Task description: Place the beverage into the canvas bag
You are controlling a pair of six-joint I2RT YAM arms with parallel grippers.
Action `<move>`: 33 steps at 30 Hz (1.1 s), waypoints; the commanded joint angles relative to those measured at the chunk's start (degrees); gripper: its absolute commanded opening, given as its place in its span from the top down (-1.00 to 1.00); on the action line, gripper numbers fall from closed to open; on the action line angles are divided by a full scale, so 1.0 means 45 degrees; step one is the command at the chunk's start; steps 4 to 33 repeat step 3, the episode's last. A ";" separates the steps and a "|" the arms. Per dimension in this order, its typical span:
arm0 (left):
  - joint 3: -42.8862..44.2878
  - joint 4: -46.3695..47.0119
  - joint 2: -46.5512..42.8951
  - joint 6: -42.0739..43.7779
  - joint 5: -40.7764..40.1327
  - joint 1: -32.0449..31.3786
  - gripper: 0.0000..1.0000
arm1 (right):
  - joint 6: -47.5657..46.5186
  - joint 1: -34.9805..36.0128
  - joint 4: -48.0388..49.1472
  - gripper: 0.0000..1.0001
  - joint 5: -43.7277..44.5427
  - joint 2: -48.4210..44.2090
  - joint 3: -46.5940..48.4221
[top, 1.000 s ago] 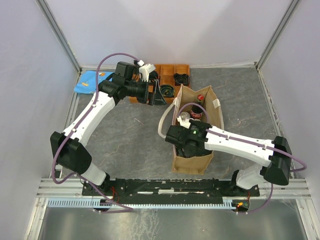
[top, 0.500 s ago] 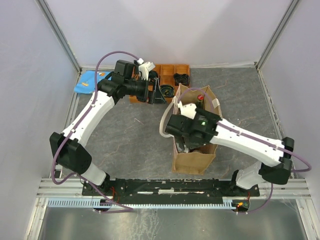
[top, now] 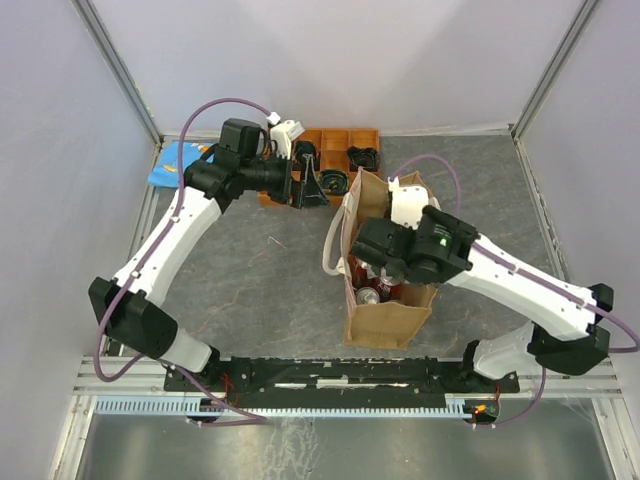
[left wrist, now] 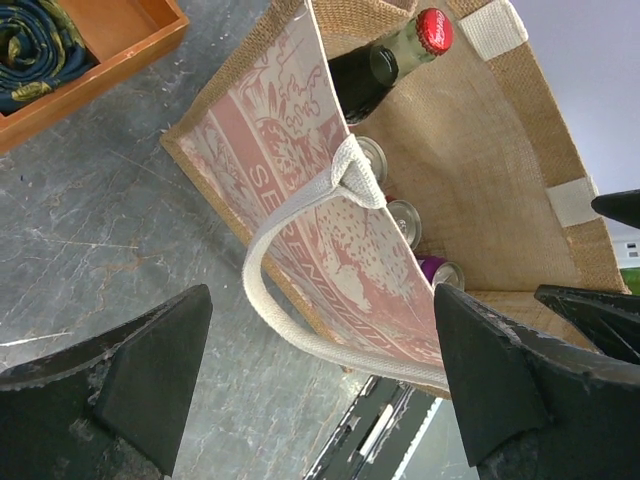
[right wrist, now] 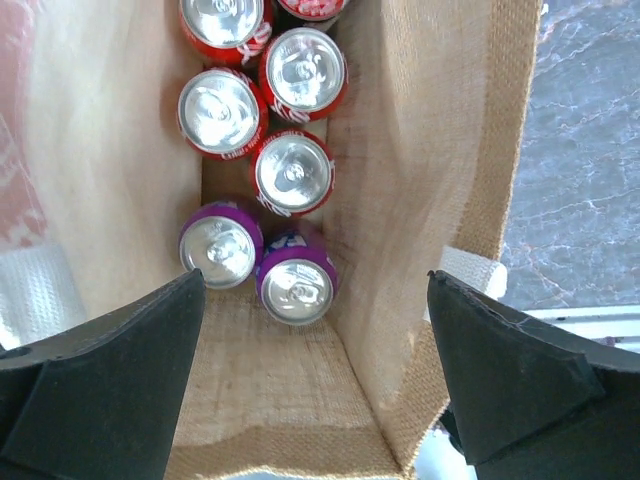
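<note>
The tan canvas bag (top: 385, 322) stands upright at mid-table, with red lettering on its outer side (left wrist: 300, 170). Inside it (right wrist: 430, 150) stand several red cans (right wrist: 292, 172), two purple cans (right wrist: 295, 285) and a dark bottle with a red cap (left wrist: 385, 60). My right gripper (right wrist: 315, 280) is open and empty, hovering over the bag's mouth and looking at a slant down into it (top: 378, 252). My left gripper (top: 312, 187) is open and empty, behind and to the left of the bag by the tray. In the left wrist view the left gripper (left wrist: 322, 300) faces the bag's whitish loop handle (left wrist: 300, 320).
An orange compartment tray (top: 335, 138) with dark items stands behind the bag; its corner also shows in the left wrist view (left wrist: 120, 45). A blue packet (top: 180, 162) lies at the back left. The black base rail (top: 340, 372) runs along the near edge.
My right arm has lifted up out of the bag and shifted back and right, so cans now show on the bag's floor. The left arm barely moved.
</note>
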 commanded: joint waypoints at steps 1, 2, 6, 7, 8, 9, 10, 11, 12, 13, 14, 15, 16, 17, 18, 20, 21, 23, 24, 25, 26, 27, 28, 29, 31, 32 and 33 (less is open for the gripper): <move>0.0136 0.0286 -0.0527 0.0391 -0.0024 -0.0047 -0.96 | 0.1536 -0.0027 -0.1634 -0.98 0.1505 0.0899 0.1515; 0.0163 0.0306 -0.0546 0.0359 -0.0038 -0.0045 -0.96 | 0.1533 -0.0027 -0.1849 -0.98 0.1581 0.1078 0.1801; 0.0157 0.0338 -0.0563 0.0323 -0.0057 -0.0050 -0.96 | 0.1447 -0.0027 -0.2003 -0.98 0.1668 0.1296 0.2103; 0.0157 0.0338 -0.0563 0.0323 -0.0057 -0.0050 -0.96 | 0.1447 -0.0027 -0.2003 -0.98 0.1668 0.1296 0.2103; 0.0157 0.0338 -0.0563 0.0323 -0.0057 -0.0050 -0.96 | 0.1447 -0.0027 -0.2003 -0.98 0.1668 0.1296 0.2103; 0.0157 0.0338 -0.0563 0.0323 -0.0057 -0.0050 -0.96 | 0.1447 -0.0027 -0.2003 -0.98 0.1668 0.1296 0.2103; 0.0157 0.0338 -0.0563 0.0323 -0.0057 -0.0050 -0.96 | 0.1447 -0.0027 -0.2003 -0.98 0.1668 0.1296 0.2103; 0.0157 0.0338 -0.0563 0.0323 -0.0057 -0.0050 -0.96 | 0.1447 -0.0027 -0.2003 -0.98 0.1668 0.1296 0.2103; 0.0157 0.0338 -0.0563 0.0323 -0.0057 -0.0050 -0.96 | 0.1447 -0.0027 -0.2003 -0.98 0.1668 0.1296 0.2103; 0.0157 0.0338 -0.0563 0.0323 -0.0057 -0.0050 -0.96 | 0.1447 -0.0027 -0.2003 -0.98 0.1668 0.1296 0.2103; 0.0157 0.0338 -0.0563 0.0323 -0.0057 -0.0050 -0.96 | 0.1447 -0.0027 -0.2003 -0.98 0.1668 0.1296 0.2103; 0.0157 0.0338 -0.0563 0.0323 -0.0057 -0.0050 -0.96 | 0.1447 -0.0027 -0.2003 -0.98 0.1668 0.1296 0.2103; 0.0157 0.0338 -0.0563 0.0323 -0.0057 -0.0050 -0.96 | 0.1447 -0.0027 -0.2003 -0.98 0.1668 0.1296 0.2103; 0.0157 0.0338 -0.0563 0.0323 -0.0057 -0.0050 -0.96 | 0.1447 -0.0027 -0.2003 -0.98 0.1668 0.1296 0.2103; 0.0157 0.0338 -0.0563 0.0323 -0.0057 -0.0050 -0.96 | 0.1447 -0.0027 -0.2003 -0.98 0.1668 0.1296 0.2103; 0.0157 0.0338 -0.0563 0.0323 -0.0057 -0.0050 -0.96 | 0.1447 -0.0027 -0.2003 -0.98 0.1668 0.1296 0.2103; 0.0157 0.0338 -0.0563 0.0323 -0.0057 -0.0050 -0.96 | 0.1447 -0.0027 -0.2003 -0.98 0.1668 0.1296 0.2103; 0.0157 0.0338 -0.0563 0.0323 -0.0057 -0.0050 -0.96 | 0.1447 -0.0027 -0.2003 -0.98 0.1668 0.1296 0.2103; 0.0157 0.0338 -0.0563 0.0323 -0.0057 -0.0050 -0.96 | 0.1447 -0.0027 -0.2003 -0.98 0.1668 0.1296 0.2103; 0.0157 0.0338 -0.0563 0.0323 -0.0057 -0.0050 -0.96 | 0.1447 -0.0027 -0.2003 -0.98 0.1668 0.1296 0.2103; 0.0157 0.0338 -0.0563 0.0323 -0.0057 -0.0050 -0.96 | 0.1447 -0.0027 -0.2003 -0.98 0.1668 0.1296 0.2103; 0.0157 0.0338 -0.0563 0.0323 -0.0057 -0.0050 -0.96 | 0.1447 -0.0027 -0.2003 -0.98 0.1668 0.1296 0.2103; 0.0157 0.0338 -0.0563 0.0323 -0.0057 -0.0050 -0.96 | 0.1447 -0.0027 -0.2003 -0.98 0.1668 0.1296 0.2103; 0.0157 0.0338 -0.0563 0.0323 -0.0057 -0.0050 -0.96 | 0.1447 -0.0027 -0.2003 -0.98 0.1668 0.1296 0.2103; 0.0157 0.0338 -0.0563 0.0323 -0.0057 -0.0050 -0.96 | 0.1447 -0.0027 -0.2003 -0.98 0.1668 0.1296 0.2103; 0.0157 0.0338 -0.0563 0.0323 -0.0057 -0.0050 -0.96 | 0.1447 -0.0027 -0.2003 -0.98 0.1668 0.1296 0.2103; 0.0157 0.0338 -0.0563 0.0323 -0.0057 -0.0050 -0.96 | 0.1447 -0.0027 -0.2003 -0.98 0.1668 0.1296 0.2103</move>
